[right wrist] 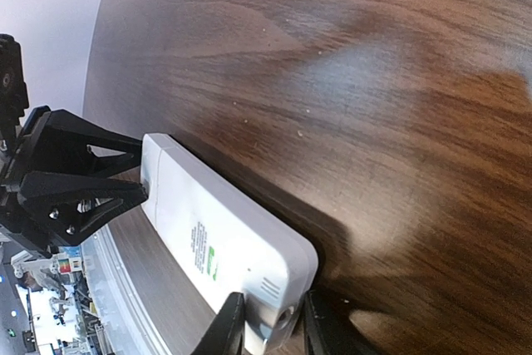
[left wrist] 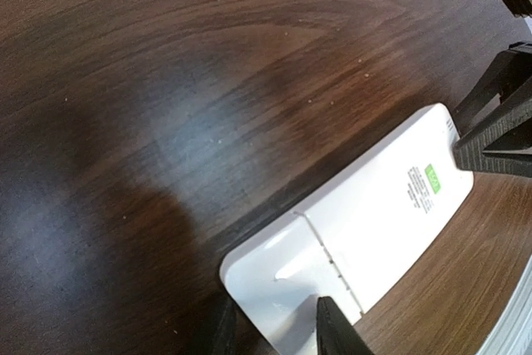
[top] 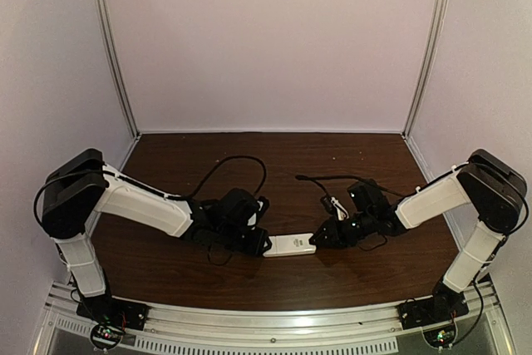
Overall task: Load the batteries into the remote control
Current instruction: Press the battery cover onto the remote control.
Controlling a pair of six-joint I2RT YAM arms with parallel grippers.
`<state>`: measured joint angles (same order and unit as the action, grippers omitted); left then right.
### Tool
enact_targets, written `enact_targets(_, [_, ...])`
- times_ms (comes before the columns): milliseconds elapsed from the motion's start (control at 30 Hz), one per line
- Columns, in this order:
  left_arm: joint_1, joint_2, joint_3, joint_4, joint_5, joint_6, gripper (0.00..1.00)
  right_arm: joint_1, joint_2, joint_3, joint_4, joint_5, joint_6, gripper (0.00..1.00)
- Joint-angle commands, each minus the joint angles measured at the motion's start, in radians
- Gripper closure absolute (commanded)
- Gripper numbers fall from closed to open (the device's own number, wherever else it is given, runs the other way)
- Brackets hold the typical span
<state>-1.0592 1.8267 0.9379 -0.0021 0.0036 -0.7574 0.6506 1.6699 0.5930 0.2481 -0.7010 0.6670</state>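
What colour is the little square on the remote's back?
Green. The little square sits on the white remote control; the left wrist view shows it best.

Soft overhead light lays pale bluish glare and broad shadows on the dark bench (left wrist: pixel 166 114), the remote control (left wrist: pixel 366 222) gleams white, and wrist-view edges warp and blur.

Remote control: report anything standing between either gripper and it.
Nothing visible does. The left gripper has its fingers around one end of the remote control, the right gripper around the other. Its back cover looks closed over the battery bay.
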Motion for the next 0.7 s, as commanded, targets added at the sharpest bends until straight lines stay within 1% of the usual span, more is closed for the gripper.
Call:
enact_targets(0, [0.008, 0.048, 0.006, -0.006, 0.052, -0.006, 0.68, 0.031, -0.004, -0.015, 0.027, -0.014, 0.015, 0.76])
enact_targets(367, [0.005, 0.091, 0.0, 0.059, 0.12, -0.02, 0.75, 0.057, 0.023, -0.002, 0.073, -0.024, 0.044, 0.83])
enact_targets(667, [-0.022, 0.133, -0.008, 0.129, 0.171, -0.04, 0.8, 0.084, 0.044, 0.015, 0.113, -0.031, 0.073, 0.86])
